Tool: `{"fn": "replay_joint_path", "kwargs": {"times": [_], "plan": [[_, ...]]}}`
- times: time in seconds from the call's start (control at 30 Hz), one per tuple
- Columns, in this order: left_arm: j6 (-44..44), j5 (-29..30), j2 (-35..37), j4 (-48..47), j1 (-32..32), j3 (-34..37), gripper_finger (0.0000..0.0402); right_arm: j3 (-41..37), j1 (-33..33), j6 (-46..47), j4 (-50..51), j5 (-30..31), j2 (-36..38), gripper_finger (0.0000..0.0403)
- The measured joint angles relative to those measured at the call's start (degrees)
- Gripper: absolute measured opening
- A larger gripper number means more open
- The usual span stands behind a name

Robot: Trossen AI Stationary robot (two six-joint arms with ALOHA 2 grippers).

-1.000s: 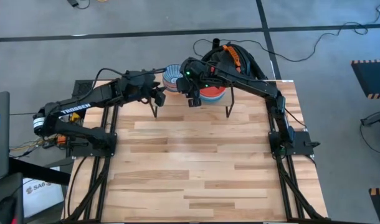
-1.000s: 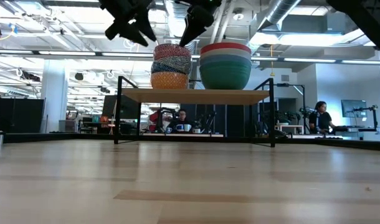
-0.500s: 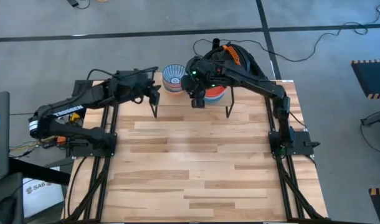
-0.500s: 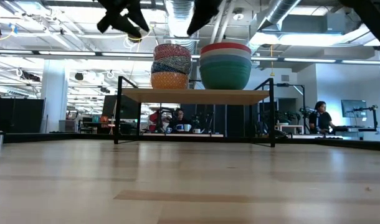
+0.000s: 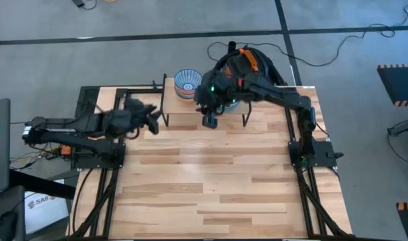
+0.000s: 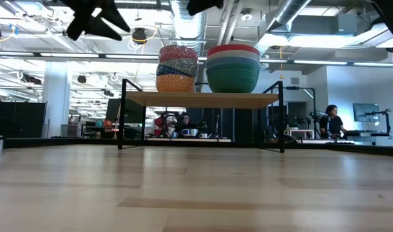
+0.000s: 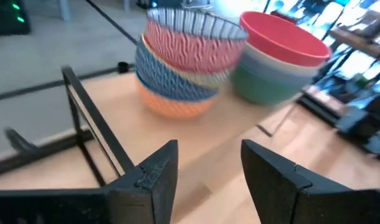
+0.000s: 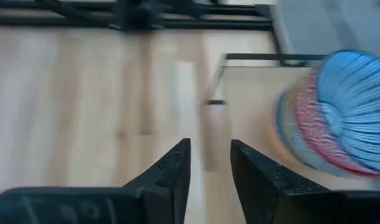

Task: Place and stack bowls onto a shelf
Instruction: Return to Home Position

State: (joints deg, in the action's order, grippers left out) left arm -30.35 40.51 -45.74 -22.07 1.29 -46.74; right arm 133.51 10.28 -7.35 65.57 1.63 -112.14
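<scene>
Vs a sec ago: left gripper [image 7: 209, 155] has pulled back off the shelf [image 6: 203, 98] toward the table's [image 5: 211, 181] left edge, fingers spread, empty. Right gripper [image 8: 210, 155] is now over shelf's front edge, fingers a bit apart, nothing btwn. Patterned stack [image 6: 177, 67] and plain stack [image 6: 233, 67] sit unmoved on shelf at table's rear edge. From above, right arm [image 5: 277, 97] hides most of plain stack.

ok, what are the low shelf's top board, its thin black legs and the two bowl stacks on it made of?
Light shelf board: looks like wood, pale tan, matte, no glare.
Thin black legs: probably painted metal rod, slim and straight.
Patterned bowl stack and plain red-topped bowl stack: smooth, rigid walls with printed designs on the first, solid colours on the second. Ceramic or plastic, cannot tell which.
</scene>
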Motion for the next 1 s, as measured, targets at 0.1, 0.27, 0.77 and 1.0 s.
{"fn": "replay_joint_path", "kwargs": {"times": [0.1, 0.27, 0.77, 1.0], "plan": [[-2.56, 3.03, 2.95, 3.58, -4.49, 4.31, 0.0160, 0.02, -3.29, 1.73, -0.31, 10.43, -0.28, 0.0131], [-3.30, 6.67, 4.64, 3.57, -8.80, 4.95, 0.0160, -6.15, -5.21, 7.40, -8.16, 13.61, -1.46, 0.0113], [-6.78, 18.39, 5.03, -2.74, -24.12, 4.96, 0.0160, -48.33, -11.36, 16.79, -64.70, 21.75, 9.30, 0.0065], [-3.15, 15.05, 4.42, 0.17, -20.60, 4.92, 0.0160, -50.06, -6.36, 12.43, -73.52, 25.18, 6.96, 0.0046]]}}
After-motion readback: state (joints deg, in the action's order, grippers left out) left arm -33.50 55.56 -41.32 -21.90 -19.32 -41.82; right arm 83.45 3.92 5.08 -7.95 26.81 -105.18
